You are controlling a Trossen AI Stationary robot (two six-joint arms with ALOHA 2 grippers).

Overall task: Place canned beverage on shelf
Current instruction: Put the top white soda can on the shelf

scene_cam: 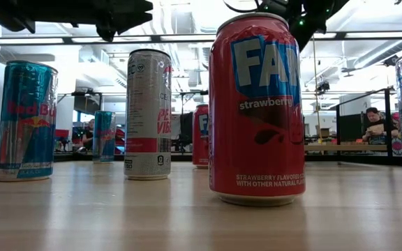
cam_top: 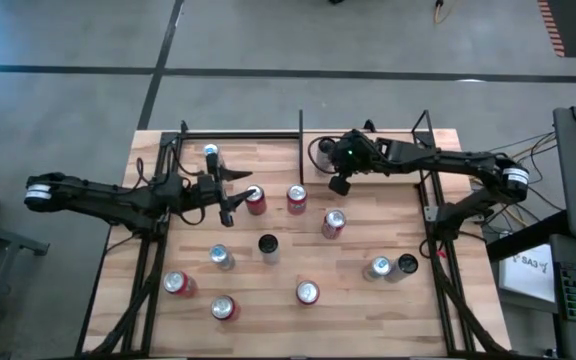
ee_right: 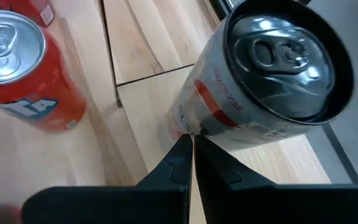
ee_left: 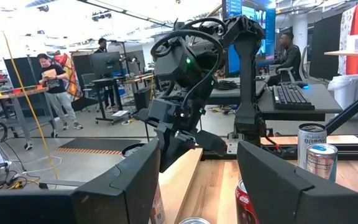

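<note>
the left arm [cam_top: 98, 197] reaches in from the left, stretched nearly level toward the middle, its wrist bent slightly. the left gripper [cam_top: 236, 200] points right with its fingers [ee_left: 129, 180] parted about halfway, a clear gap between them, closed on nothing that can be seen. the right arm [cam_top: 448, 160] comes in from the right, elbow folded by its base, forearm running left along the far side. the right gripper [cam_top: 339, 184] hangs off the wrist, pointing down, its fingers [ee_right: 178, 165] pressed together, tips touching.
</note>
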